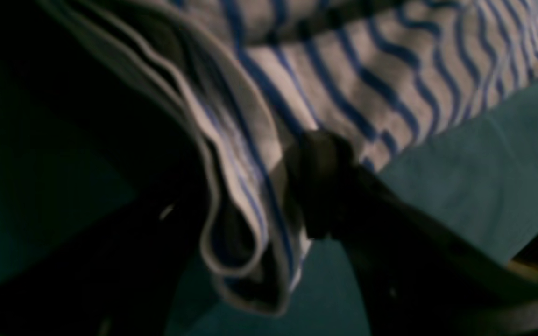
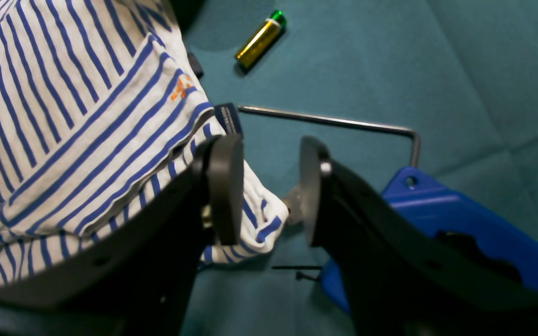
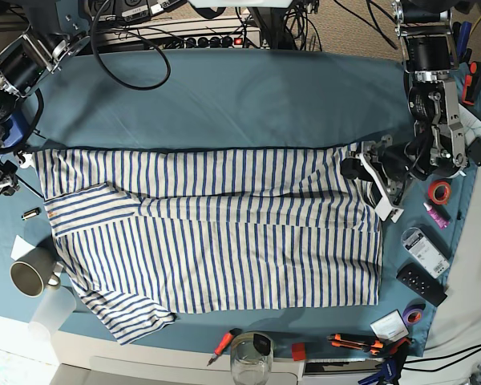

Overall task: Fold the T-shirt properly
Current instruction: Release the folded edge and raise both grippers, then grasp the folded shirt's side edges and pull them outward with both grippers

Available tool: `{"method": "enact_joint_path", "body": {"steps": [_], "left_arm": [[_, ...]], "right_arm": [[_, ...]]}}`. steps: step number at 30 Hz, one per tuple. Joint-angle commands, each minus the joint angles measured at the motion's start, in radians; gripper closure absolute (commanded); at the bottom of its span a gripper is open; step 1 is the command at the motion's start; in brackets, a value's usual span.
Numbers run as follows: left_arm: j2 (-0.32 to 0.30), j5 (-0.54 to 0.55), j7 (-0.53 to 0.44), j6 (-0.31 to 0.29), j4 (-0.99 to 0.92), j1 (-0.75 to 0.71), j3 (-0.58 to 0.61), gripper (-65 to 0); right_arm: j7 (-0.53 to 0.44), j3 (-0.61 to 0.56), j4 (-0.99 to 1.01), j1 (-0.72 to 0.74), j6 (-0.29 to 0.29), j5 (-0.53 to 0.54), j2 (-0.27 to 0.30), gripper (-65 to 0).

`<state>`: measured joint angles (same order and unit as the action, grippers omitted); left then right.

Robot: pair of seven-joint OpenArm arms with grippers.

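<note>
The cream T-shirt (image 3: 224, 241) with narrow blue stripes lies spread across the teal table cloth (image 3: 224, 96), with a sleeve trailing at the front left. My left gripper (image 3: 361, 170) is at the shirt's right edge. In the blurred left wrist view a folded hem of the T-shirt (image 1: 367, 79) hangs in the wide gap of the left gripper (image 1: 250, 200), whose fingers stand apart. My right gripper (image 2: 269, 186) is open at the shirt's left end, where a corner of the T-shirt (image 2: 63, 116) lies below the fingers (image 2: 224, 186).
A gold battery (image 2: 259, 39), a bent metal rod (image 2: 334, 121) and a blue plastic part (image 2: 437, 210) lie by the right gripper. A mug (image 3: 28, 278) stands front left and a glass (image 3: 252, 361) at the front edge. Tape rolls (image 3: 441, 192) and tools (image 3: 353, 342) sit to the right.
</note>
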<state>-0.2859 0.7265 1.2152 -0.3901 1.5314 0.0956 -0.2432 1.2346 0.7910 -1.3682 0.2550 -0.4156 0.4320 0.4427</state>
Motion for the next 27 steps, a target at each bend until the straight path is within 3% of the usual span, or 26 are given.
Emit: {"method": "enact_joint_path", "body": {"steps": [1,6,13,24,27], "left_arm": [[-0.011,0.019,-0.008,-0.004,0.025,0.018,-0.002,-25.8],[-0.011,0.038,-0.003,-0.005,0.027,0.019,-0.002,-25.8],[-0.014,0.037,-0.003,-0.023,0.028,0.021,-0.002,-25.8],[-0.047,0.052,-0.003,-0.023,0.029,0.021,-0.011,-25.7],[-0.052,0.052,-0.001,-0.023,0.029,0.021,-0.010,-21.4]], "right_arm": [[-0.023,0.000,-0.017,0.010,-0.001,0.013,0.012,-20.8],[-0.065,-0.017,-0.004,-0.026,0.002,-0.031,-0.046,-20.8],[-0.104,-0.021,0.039,-0.031,0.048,-0.149,-0.108,-20.8],[-0.146,-0.021,0.159,-0.031,0.076,-0.206,-0.113,-20.7],[-0.143,-0.021,0.229,-0.031,0.076,-0.205,-0.113,-15.2]]}}
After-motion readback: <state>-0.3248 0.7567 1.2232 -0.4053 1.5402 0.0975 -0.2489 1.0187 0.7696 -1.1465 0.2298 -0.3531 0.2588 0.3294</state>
